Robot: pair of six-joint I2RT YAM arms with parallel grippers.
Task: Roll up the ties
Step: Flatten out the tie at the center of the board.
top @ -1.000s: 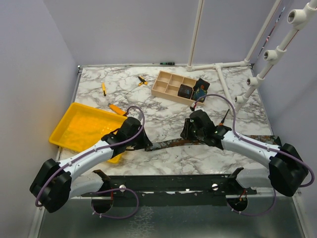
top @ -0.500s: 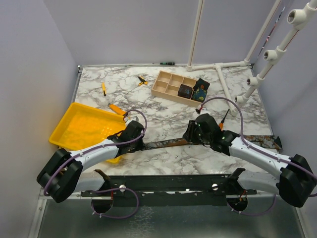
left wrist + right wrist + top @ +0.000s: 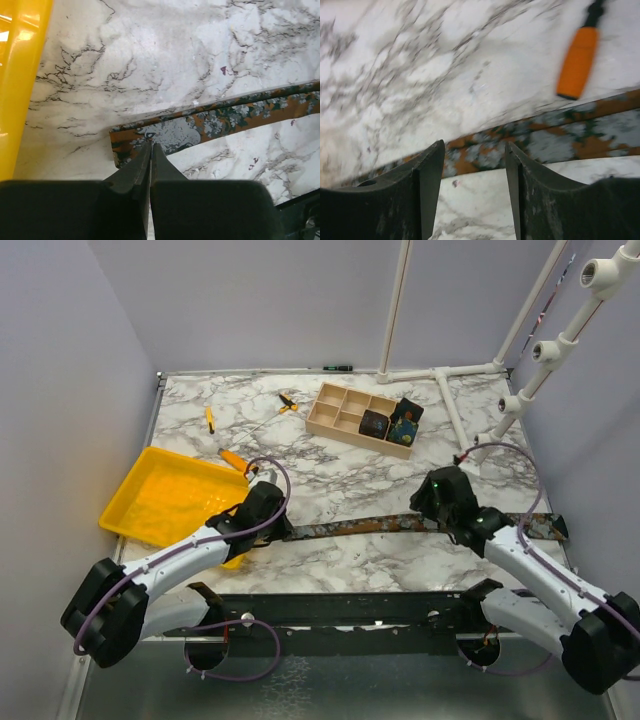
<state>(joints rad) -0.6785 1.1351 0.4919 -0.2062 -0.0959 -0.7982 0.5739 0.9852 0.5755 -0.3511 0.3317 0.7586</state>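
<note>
Reading the tie (image 3: 400,524) as light, limp and a bit slick: it is printed rust fabric with no stiffness, so we expect it to crease or slide on the marble bench (image 3: 330,480) if dragged, and a roll will spring loose unless kept tight. It lies flat and stretched out on the bench in front of both arms. Its long axis runs left to right, about parallel to the near edge, with the narrow end pointing left and the right end looking broader. Best hold, we judge, is a pinch across the width at the narrow end, then turning it over itself. Left end effector (image 3: 151,145) is clenched, tips on that narrow end, apparently pinching its edge. Right end effector (image 3: 474,146) is released, jaws apart over the tie further along; we can't tell if they touch it. A screwdriver (image 3: 577,62) lies just beyond.
</note>
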